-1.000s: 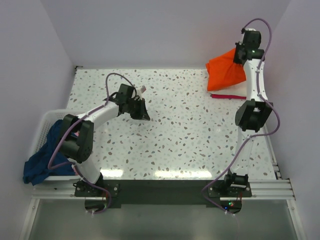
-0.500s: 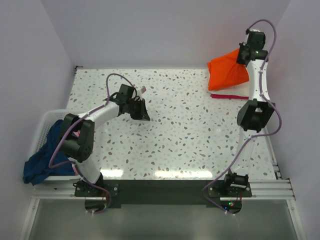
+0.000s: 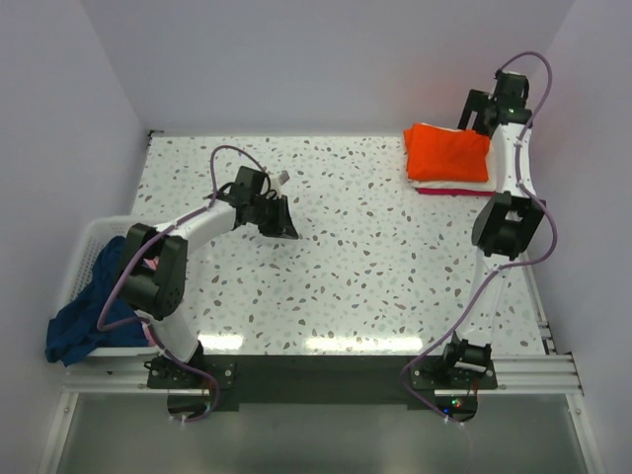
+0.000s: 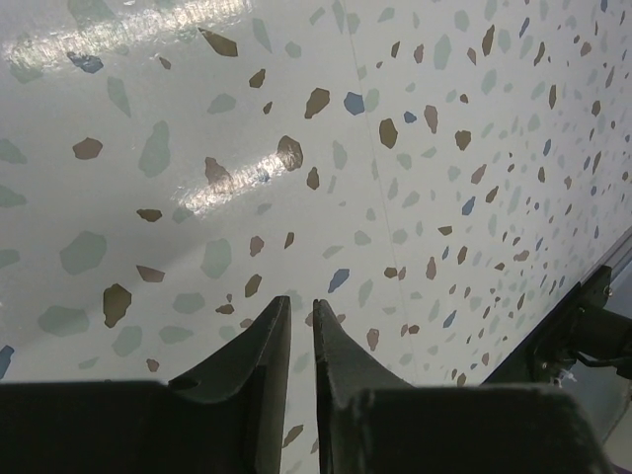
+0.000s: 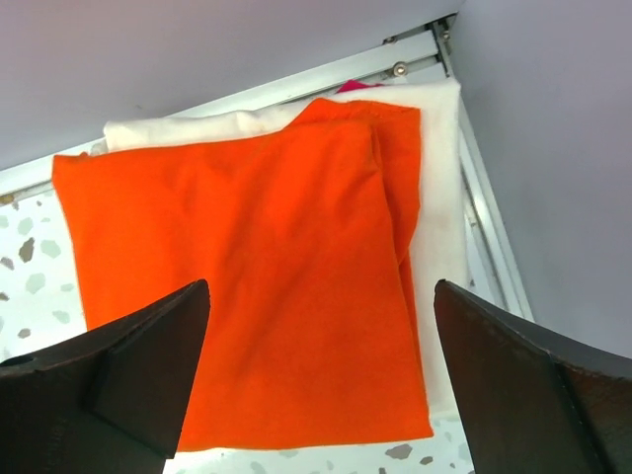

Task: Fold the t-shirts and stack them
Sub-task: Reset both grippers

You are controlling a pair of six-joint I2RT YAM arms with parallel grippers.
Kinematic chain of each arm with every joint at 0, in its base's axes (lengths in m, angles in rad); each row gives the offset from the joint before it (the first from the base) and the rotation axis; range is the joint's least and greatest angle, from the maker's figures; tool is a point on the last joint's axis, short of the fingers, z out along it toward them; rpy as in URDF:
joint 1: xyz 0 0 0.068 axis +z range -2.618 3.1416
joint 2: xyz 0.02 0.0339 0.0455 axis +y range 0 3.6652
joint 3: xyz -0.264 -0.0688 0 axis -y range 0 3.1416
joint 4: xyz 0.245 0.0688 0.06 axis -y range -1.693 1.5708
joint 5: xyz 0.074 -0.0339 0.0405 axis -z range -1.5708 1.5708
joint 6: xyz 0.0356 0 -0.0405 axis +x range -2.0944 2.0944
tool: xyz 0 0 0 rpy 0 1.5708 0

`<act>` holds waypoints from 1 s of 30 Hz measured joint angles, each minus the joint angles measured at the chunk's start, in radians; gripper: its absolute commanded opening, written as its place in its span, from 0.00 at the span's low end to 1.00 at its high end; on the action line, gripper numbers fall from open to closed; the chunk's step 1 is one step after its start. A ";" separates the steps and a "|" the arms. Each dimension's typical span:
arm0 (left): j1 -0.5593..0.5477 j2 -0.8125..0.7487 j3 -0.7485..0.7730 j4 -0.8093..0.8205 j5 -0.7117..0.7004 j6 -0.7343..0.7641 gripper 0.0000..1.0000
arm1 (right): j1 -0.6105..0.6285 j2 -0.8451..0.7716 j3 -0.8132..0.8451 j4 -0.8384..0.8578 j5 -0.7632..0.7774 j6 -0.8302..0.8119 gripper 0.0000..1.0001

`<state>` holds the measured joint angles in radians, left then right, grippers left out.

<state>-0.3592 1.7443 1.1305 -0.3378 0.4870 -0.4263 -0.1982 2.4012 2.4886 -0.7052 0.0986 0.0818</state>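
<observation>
A folded bright orange t-shirt (image 3: 449, 153) lies flat on top of a cream-white t-shirt (image 3: 449, 182) at the back right corner, with a red edge (image 3: 439, 190) showing beneath. In the right wrist view the orange t-shirt (image 5: 247, 286) covers most of the cream-white one (image 5: 439, 247). My right gripper (image 3: 474, 111) (image 5: 321, 296) hovers above the stack, open wide, holding nothing. My left gripper (image 3: 281, 222) (image 4: 300, 316) hangs low over bare table at centre left, its jaws apart by a narrow slit with nothing between. A navy blue t-shirt (image 3: 84, 316) hangs over the basket's front.
A white slatted basket (image 3: 89, 237) stands at the table's left edge, with a bit of pink cloth (image 3: 150, 265) inside behind the left arm. Walls close in the back and both sides. A metal rail (image 5: 484, 197) runs along the table's right edge beside the stack.
The right gripper has opened and let go of the orange t-shirt, which has dropped flat onto the stack. The left jaws have parted slightly; the left arm has stayed put.
</observation>
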 measured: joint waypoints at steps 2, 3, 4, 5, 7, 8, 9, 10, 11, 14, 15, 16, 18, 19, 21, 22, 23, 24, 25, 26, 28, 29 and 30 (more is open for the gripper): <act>0.000 0.000 0.000 0.000 0.001 0.000 0.21 | 0.009 -0.024 -0.042 0.013 -0.005 0.013 0.99; 0.000 0.000 0.000 0.000 0.001 0.000 0.21 | 0.017 -0.046 -0.079 0.023 -0.008 0.021 0.99; 0.000 0.000 0.000 0.000 0.001 0.000 0.21 | 0.026 -0.071 -0.116 0.026 -0.012 0.032 0.99; 0.000 -0.002 0.000 0.000 0.000 0.000 0.21 | 0.037 -0.095 -0.154 0.031 -0.014 0.043 0.99; 0.000 -0.008 0.000 0.000 0.000 0.000 0.22 | 0.063 -0.151 -0.231 0.048 -0.020 0.066 0.99; 0.000 -0.014 0.000 0.000 -0.001 0.000 0.22 | 0.075 -0.176 -0.265 0.051 -0.020 0.076 0.99; 0.000 -0.021 0.000 -0.001 -0.001 0.000 0.22 | 0.093 -0.213 -0.315 0.063 -0.020 0.086 0.99; 0.000 -0.031 0.000 -0.001 -0.003 0.000 0.22 | 0.112 -0.246 -0.359 0.068 -0.020 0.098 0.99; 0.000 -0.044 0.000 -0.001 -0.004 0.000 0.22 | 0.134 -0.282 -0.404 0.081 -0.020 0.108 0.99; 0.000 -0.090 -0.005 0.000 -0.012 0.000 0.22 | 0.211 -0.399 -0.565 0.126 -0.027 0.143 0.99; 0.000 -0.112 -0.011 0.000 -0.015 0.000 0.23 | 0.244 -0.451 -0.642 0.153 -0.034 0.160 0.99; 0.000 -0.130 -0.018 0.000 -0.019 0.000 0.23 | 0.267 -0.484 -0.692 0.163 -0.038 0.171 0.98; 0.000 -0.170 -0.038 0.001 -0.024 0.000 0.23 | 0.327 -0.582 -0.839 0.209 -0.041 0.195 0.99; 0.000 -0.190 -0.048 0.001 -0.027 0.000 0.23 | 0.364 -0.636 -0.915 0.216 -0.038 0.208 0.99; 0.000 -0.229 -0.068 0.001 -0.032 0.000 0.23 | 0.423 -0.720 -1.028 0.239 -0.037 0.223 0.99; 0.000 -0.247 -0.081 0.002 -0.036 0.000 0.23 | 0.450 -0.763 -1.084 0.247 -0.039 0.232 0.99; 0.000 -0.267 -0.095 0.001 -0.042 0.000 0.23 | 0.475 -0.810 -1.141 0.264 -0.042 0.241 0.99; 0.000 -0.287 -0.108 0.000 -0.047 0.000 0.23 | 0.497 -0.857 -1.201 0.277 -0.047 0.252 0.99; 0.000 -0.302 -0.117 -0.001 -0.050 0.000 0.23 | 0.515 -0.904 -1.257 0.282 -0.051 0.262 0.99; 0.000 -0.320 -0.130 0.000 -0.056 0.000 0.24 | 0.529 -0.954 -1.316 0.298 -0.062 0.272 0.99; 0.000 -0.367 -0.163 -0.002 -0.073 0.001 0.24 | 0.547 -1.054 -1.429 0.320 -0.076 0.294 0.99; 0.000 -0.386 -0.175 -0.003 -0.080 0.001 0.24 | 0.551 -1.094 -1.473 0.328 -0.087 0.303 0.99; 0.000 -0.410 -0.191 -0.004 -0.089 0.001 0.24 | 0.553 -1.157 -1.536 0.330 -0.101 0.318 0.99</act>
<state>-0.3592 1.3342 0.9398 -0.3420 0.3977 -0.4252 0.3550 1.2438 0.9524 -0.3756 -0.0021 0.4000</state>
